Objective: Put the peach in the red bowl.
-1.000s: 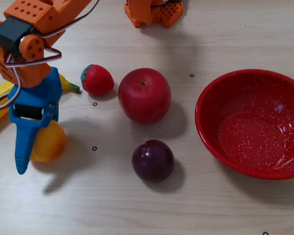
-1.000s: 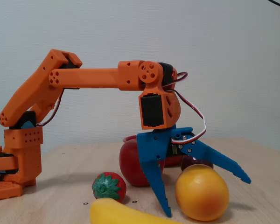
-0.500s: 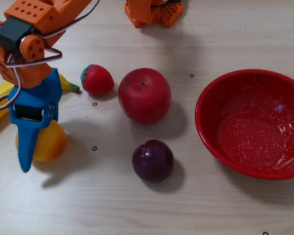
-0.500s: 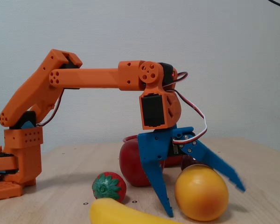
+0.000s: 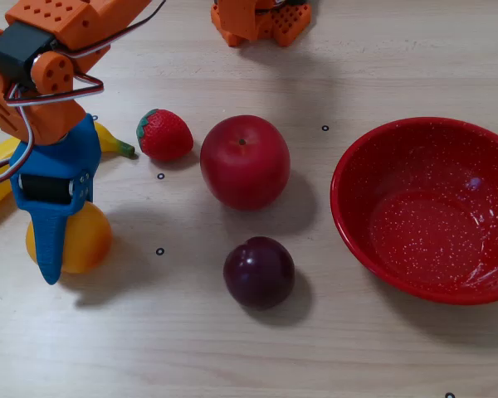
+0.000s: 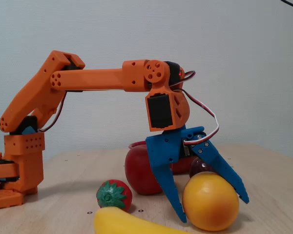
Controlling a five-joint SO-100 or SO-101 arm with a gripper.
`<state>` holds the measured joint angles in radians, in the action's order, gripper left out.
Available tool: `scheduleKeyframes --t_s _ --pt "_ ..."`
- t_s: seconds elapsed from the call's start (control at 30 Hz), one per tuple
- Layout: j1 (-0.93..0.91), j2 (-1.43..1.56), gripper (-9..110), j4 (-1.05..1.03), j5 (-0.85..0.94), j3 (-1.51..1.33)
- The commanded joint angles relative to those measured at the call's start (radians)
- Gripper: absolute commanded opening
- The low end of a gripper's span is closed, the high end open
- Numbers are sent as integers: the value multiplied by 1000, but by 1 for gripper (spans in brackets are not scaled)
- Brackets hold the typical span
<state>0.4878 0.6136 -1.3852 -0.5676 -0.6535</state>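
Yellow plastic fills the nearest corner of the fixed view: one banana (image 6: pixel 132 223), smooth and curved, lying on the pale wood-grain surface (image 5: pixel 232 348). Just behind it sit one strawberry (image 6: pixel 114 195), dimpled red with a green cap, and one peach (image 6: pixel 210 201), round, glossy and yellow-orange. The blue gripper (image 6: pixel 212 207) straddles the peach with its jaws spread wide, one tapered finger (image 6: pixel 169 187) down on the peach's left and the other slanting over its right shoulder; neither clearly presses the fruit, which rests on the surface. Further back stand one large red apple (image 5: pixel 245 161), smooth with a stem dimple, and one dark purple plum (image 5: pixel 259 272), both near each other. Farthest from the peach, at the right edge of the overhead view, sits one red bowl (image 5: pixel 432 207), glossy with fine white speckles, holding nothing.
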Motion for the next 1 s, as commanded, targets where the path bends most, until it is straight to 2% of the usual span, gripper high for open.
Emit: scheduleKeyframes --t_s 0.0,0.3,0.53,0.7,0.97 --pt "6 124 0 -61 21 57" --pt "-74 362 0 -273 147 264" --pt "-224 589 0 -333 239 400" --pt "-420 759 0 -385 296 370" --pt "-810 911 0 -495 439 138"
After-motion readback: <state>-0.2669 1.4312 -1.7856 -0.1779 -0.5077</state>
